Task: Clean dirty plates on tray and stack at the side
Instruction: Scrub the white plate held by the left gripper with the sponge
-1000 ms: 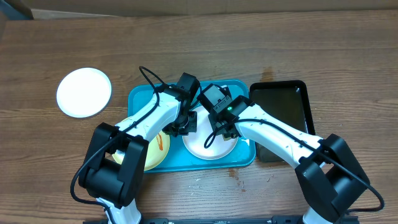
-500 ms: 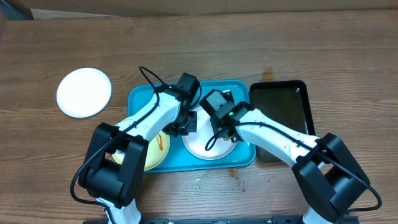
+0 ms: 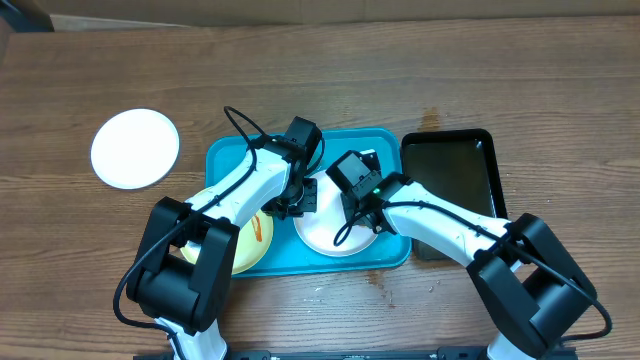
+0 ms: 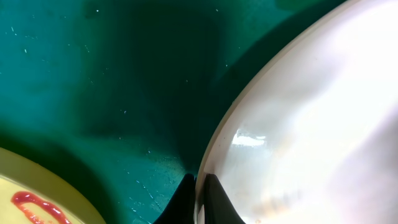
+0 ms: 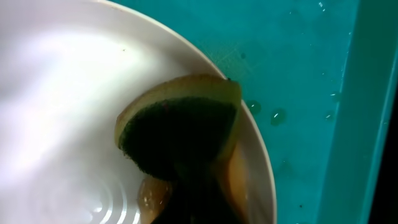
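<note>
Wooden table (image 3: 400,70): left claw (image 4: 198,200) pinches the white plate (image 4: 311,124), right claw (image 5: 186,194) grips sponge (image 5: 180,127).

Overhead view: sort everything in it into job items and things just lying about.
Job items: turquoise tray; tray's white plate; sauce-streaked yellow-green plate; white plate on the table at left; sponge.
Lying about: black tray.

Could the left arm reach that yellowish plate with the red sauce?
Probably, once it lets go. The left gripper is pinching the rim of the white plate; the right gripper holds a sponge there. The yellowish plate lies close beside on the tray, nothing between.
</note>
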You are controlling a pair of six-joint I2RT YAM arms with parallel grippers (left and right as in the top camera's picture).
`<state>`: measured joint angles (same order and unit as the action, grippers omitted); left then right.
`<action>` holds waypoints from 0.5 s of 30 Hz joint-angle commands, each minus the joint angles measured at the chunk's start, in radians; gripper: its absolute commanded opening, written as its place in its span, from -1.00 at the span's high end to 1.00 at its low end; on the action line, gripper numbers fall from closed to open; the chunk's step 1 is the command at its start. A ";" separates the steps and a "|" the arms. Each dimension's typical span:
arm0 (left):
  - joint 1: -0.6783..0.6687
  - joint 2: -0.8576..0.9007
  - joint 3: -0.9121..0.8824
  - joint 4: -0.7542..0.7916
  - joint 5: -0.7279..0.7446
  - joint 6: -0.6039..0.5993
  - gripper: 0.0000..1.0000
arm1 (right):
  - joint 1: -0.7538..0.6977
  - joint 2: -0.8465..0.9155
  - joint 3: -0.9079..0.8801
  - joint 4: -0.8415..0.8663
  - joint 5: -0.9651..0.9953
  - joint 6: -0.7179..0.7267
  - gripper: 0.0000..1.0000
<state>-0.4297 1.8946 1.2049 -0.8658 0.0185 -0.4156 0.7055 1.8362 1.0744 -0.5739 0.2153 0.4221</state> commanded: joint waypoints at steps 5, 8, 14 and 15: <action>0.004 0.008 -0.006 0.003 -0.025 0.012 0.92 | -0.040 0.006 -0.117 0.135 -0.297 0.090 0.93; 0.004 0.008 -0.006 0.003 -0.026 0.012 0.92 | -0.066 0.006 -0.126 0.161 -0.394 0.109 0.93; 0.004 0.008 -0.006 0.003 -0.026 0.020 0.92 | -0.175 0.006 -0.124 0.238 -0.656 0.093 0.93; 0.004 0.008 -0.006 0.003 -0.026 0.020 0.92 | -0.208 0.006 -0.121 0.266 -0.740 0.084 0.93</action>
<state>-0.4236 1.8946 1.2049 -0.8673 0.0132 -0.4122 0.5484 1.8103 0.9710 -0.3367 -0.2474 0.5087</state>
